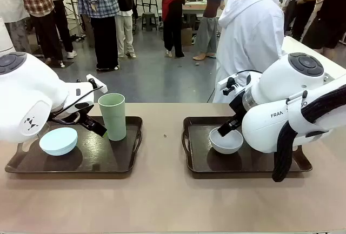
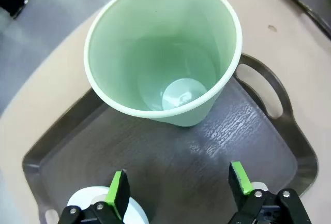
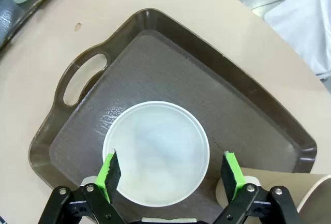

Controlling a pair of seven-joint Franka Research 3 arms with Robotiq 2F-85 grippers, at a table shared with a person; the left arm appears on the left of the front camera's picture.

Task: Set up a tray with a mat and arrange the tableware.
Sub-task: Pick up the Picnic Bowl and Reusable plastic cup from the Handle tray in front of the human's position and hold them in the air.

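Green pads (image 2: 120, 189) on the left gripper (image 2: 180, 181) stand wide apart and hold nothing. Just ahead of them a tall pale green plastic cup (image 2: 155, 53) stands upright on a dark brown tray with handles (image 2: 253, 151). A round pale blue bowl (image 1: 58, 140) sits on that tray, beside the gripper. The right gripper (image 3: 170, 164) is wide open and empty too, with a round white-grey bowl (image 3: 155, 146) below, between its fingers, on a second dark brown tray (image 3: 170, 63). Farther off, past the tan table (image 1: 162, 201), stands a person in a white hoodie (image 1: 248, 34).
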